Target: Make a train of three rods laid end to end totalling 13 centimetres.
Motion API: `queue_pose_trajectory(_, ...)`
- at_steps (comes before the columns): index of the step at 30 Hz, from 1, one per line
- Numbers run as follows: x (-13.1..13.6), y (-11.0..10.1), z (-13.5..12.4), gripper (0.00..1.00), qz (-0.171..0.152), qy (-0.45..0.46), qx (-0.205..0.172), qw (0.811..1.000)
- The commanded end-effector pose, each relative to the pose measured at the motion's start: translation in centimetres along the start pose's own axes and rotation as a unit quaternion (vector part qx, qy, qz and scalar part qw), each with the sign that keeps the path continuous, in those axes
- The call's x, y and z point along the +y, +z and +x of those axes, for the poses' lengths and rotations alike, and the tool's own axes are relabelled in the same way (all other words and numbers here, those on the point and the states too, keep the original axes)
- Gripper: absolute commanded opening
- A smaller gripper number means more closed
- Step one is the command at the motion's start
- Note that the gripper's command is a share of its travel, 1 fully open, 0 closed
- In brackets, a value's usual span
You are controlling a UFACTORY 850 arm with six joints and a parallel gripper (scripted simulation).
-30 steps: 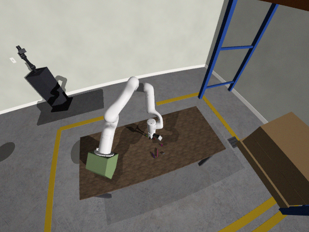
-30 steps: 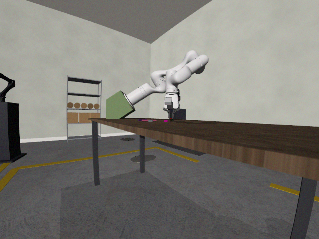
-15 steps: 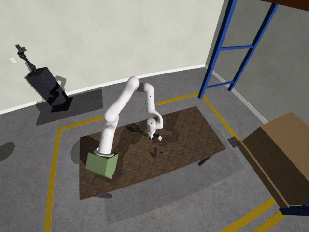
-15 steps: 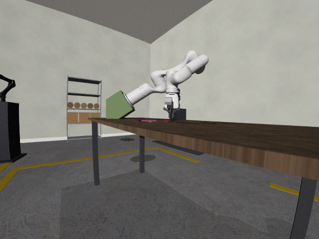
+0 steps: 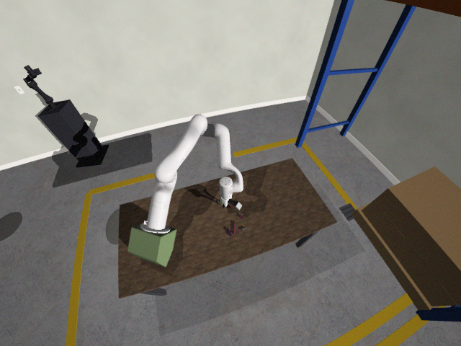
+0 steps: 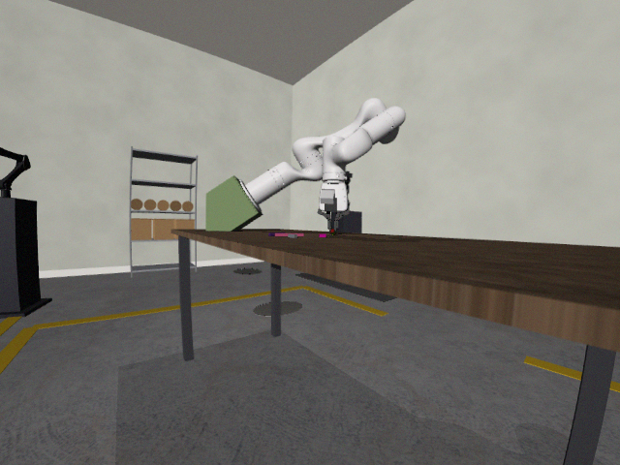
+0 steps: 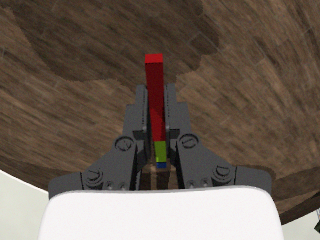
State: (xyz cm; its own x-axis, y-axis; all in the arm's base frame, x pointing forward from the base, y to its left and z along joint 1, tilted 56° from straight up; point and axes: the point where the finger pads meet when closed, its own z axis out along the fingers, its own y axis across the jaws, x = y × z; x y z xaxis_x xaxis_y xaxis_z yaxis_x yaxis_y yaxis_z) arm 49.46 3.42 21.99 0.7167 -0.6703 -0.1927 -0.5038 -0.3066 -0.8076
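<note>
Tool (image 7: 156,135) clamped on red rod (image 7: 155,90) near one end; rod judged light, rigid, smooth; mid-length grip is steadier.

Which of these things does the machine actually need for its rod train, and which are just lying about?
Needed for the job:
gripper, shut on the red rod
lime rod
blue rod
table

Just lying about:
purple rod
pink rod
grey rod
magenta rod
shelf
cardboard boxes
</note>
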Motion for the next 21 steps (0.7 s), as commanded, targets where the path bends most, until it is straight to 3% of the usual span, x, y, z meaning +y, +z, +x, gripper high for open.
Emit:
queue_pose_trajectory(1,0.0,0.0,0.0,0.04,0.000,0.000,0.000,1.000)
queue_pose_trajectory(21,0.0,1.2,0.0,0.04,0.000,0.000,0.000,1.000)
